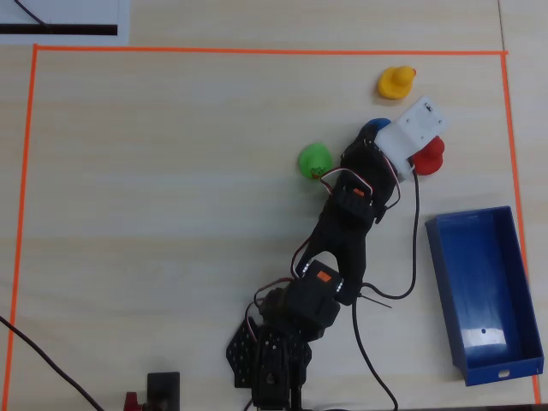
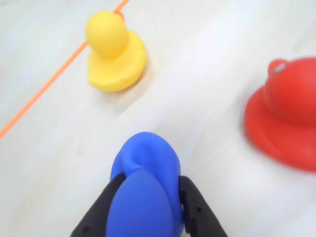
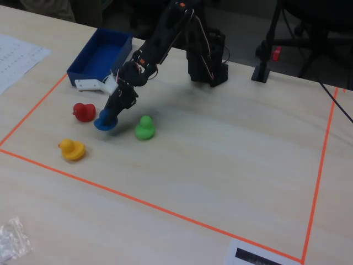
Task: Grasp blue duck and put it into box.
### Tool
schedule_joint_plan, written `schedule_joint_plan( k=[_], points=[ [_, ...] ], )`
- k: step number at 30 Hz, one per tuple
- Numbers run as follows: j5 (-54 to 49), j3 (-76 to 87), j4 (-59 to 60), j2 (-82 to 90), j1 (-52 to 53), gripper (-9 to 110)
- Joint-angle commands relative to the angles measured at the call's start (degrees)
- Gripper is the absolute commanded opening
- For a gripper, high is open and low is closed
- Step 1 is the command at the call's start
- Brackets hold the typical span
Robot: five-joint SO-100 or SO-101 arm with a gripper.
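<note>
I'm seeing the pale wood-grain table (image 3: 220, 165) w/ an orange tape border (image 3: 149, 207) marking the work area. Black jointed arm (image 1: 342, 231) is reaching from the near edge of the overhead view up toward the far right, where the ducks are sitting.

The box, a long blue plastic tray w/ low walls (image 1: 445, 282), is lying at the right in the overhead view, well apart from the ducks; small hole is showing in its near end wall.

Four rubber ducks are clustering around the arm tip. In the wrist view the yellow duck (image 2: 114, 52) is sitting far left near the tape line, the red duck (image 2: 286, 116) at the right. In the fixed view the green duck (image 3: 145, 127) is sitting just right of the arm tip.

The gripper (image 2: 148, 207) is showing its two black fingers (image 2: 196, 210) pressing on both sides of the small rounded blue duck (image 2: 145, 190), clamping it. In the fixed view the blue duck is sitting low at the table betw. red & green; I can't tell if it's touching the surface.
</note>
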Motion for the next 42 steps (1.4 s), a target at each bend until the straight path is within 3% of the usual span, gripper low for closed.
schedule_joint_plan(
  k=[1, 5, 10, 13, 15, 21, 31, 35, 42],
  points=[
    [5.19, -1.14, 15.64, 15.29, -4.22, 0],
    [9.49, -5.01, 36.74, 26.63, -12.66, 0],
    [16.35, -8.44, 58.62, 37.0, -30.76, 0],
    [20.92, -12.3, 65.74, 37.97, -38.58, 0],
    [21.27, -13.97, 66.53, 38.06, -38.14, 0],
    [8.53, -13.18, 54.4, 37.79, -12.92, 0],
    [-8.7, 5.19, 29.0, 44.03, 28.74, 0],
    [-12.04, 11.25, 22.76, 45.0, 37.62, 0],
    [-16.61, 17.67, 11.25, 40.96, 42.89, 0]
  ],
)
